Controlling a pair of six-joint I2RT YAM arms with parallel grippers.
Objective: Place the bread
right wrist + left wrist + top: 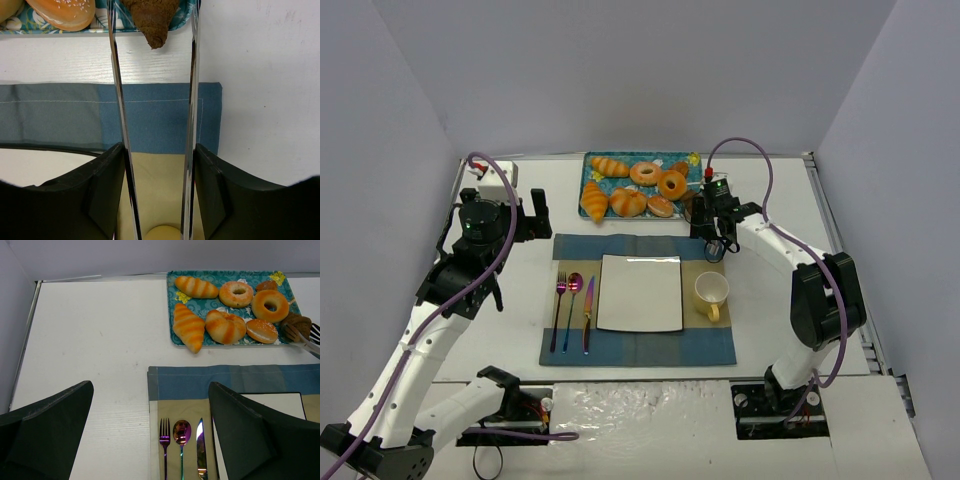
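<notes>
Overhead, the right claw hangs just short of the near right corner of the tray. The bread lies directly ahead of it at that corner, half hidden by the wrist. The plate sits behind and to the left of this claw, and the cup is almost beneath it. The left claw hovers well off to the other side.

From the left wrist, the left claw's fingers stand wide apart with nothing between them. Far ahead and to its right, the dark pastry shows at the tray's edge, with a forked tip of the tongs against its near side. Only this view shows the bread nearly whole, next to the paler pastries.

The right wrist view adds what the others miss. The right claw is clamped on the tongs, whose two bright blades run straight ahead and flank the bread's tapered end. I cannot tell whether they already pinch it, or whether it is off the tray.

The step in hand looks like the pick-up. The next move, I judge, calls for a firm squeeze, a lift, then a carry back and leftward to the plate.
</notes>
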